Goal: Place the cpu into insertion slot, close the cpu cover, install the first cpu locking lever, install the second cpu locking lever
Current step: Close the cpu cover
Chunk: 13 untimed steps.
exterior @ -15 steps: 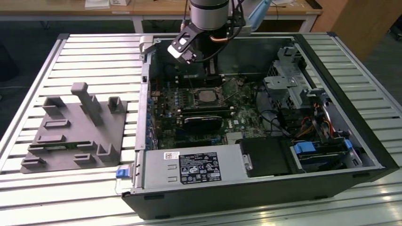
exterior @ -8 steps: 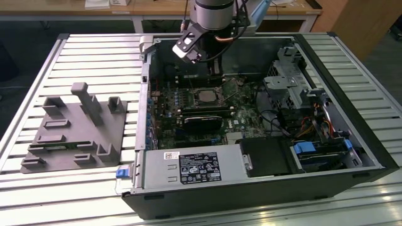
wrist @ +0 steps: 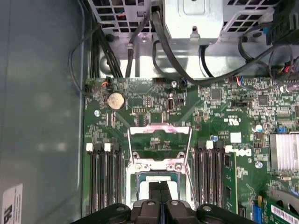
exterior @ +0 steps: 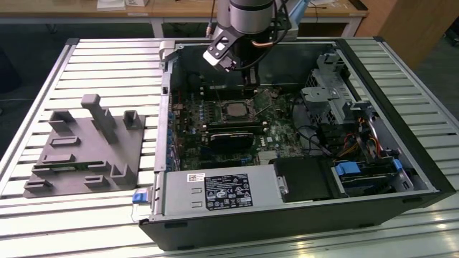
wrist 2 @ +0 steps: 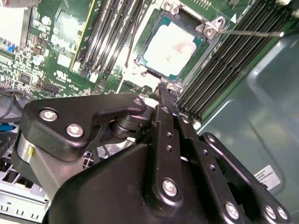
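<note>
Your jaws are pressed together, empty; the cpu (wrist 2: 170,44) lies just ahead of their tips, uncovered.

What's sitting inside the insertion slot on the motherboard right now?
The cpu lies in the insertion slot, pale face up, with the cpu cover swung open. Whatever lies beneath the chip is hidden by it.

We see bright overhead light glaring off the slatted table (exterior: 323,242) in the exterior view, while the inside of the computer case (exterior: 287,226) lies in shadow. In the second wrist view the chip (wrist 2: 172,44) shines pale. In the first wrist view the green board (wrist: 154,100) is evenly lit.
</note>
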{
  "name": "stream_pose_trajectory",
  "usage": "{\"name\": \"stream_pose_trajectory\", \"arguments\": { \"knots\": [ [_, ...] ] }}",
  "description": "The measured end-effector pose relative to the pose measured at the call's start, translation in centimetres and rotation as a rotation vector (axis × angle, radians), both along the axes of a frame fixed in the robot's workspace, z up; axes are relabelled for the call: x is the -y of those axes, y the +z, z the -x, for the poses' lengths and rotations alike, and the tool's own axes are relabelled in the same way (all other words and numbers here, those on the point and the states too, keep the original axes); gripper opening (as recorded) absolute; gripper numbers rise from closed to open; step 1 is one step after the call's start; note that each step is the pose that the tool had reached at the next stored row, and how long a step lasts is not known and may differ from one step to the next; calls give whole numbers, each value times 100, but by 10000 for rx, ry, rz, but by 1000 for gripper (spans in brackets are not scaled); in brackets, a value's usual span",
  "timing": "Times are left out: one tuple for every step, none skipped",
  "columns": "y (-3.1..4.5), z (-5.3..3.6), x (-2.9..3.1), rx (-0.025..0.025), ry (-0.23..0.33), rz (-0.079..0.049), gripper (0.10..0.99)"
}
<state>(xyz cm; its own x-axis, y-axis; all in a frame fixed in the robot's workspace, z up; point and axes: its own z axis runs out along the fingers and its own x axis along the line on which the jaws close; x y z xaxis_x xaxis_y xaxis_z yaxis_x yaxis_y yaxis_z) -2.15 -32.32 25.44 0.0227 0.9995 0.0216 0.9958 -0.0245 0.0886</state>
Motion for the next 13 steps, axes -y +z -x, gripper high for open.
{"name": "stream_pose_trajectory", "arguments": {
  "knots": [
    [0,-15,-2,0,0,0,106],
    [0,-33,-3,0,0,0,106],
    [0,-51,-5,0,0,0,106],
    [0,-69,-6,0,0,-1,106],
    [0,-87,-8,0,0,-1,106],
    [0,-109,-9,0,0,0,106],
    [0,-134,-11,0,0,-1,106],
    [0,-158,-13,1,0,-1,106],
    [0,-183,-14,0,0,-1,106],
    [0,-211,-16,0,0,-1,106],
    [0,-238,-18,0,-1,0,106],
    [0,-267,-20,0,0,0,106],
    [0,-298,-22,0,1,1,106]
  ]
}}
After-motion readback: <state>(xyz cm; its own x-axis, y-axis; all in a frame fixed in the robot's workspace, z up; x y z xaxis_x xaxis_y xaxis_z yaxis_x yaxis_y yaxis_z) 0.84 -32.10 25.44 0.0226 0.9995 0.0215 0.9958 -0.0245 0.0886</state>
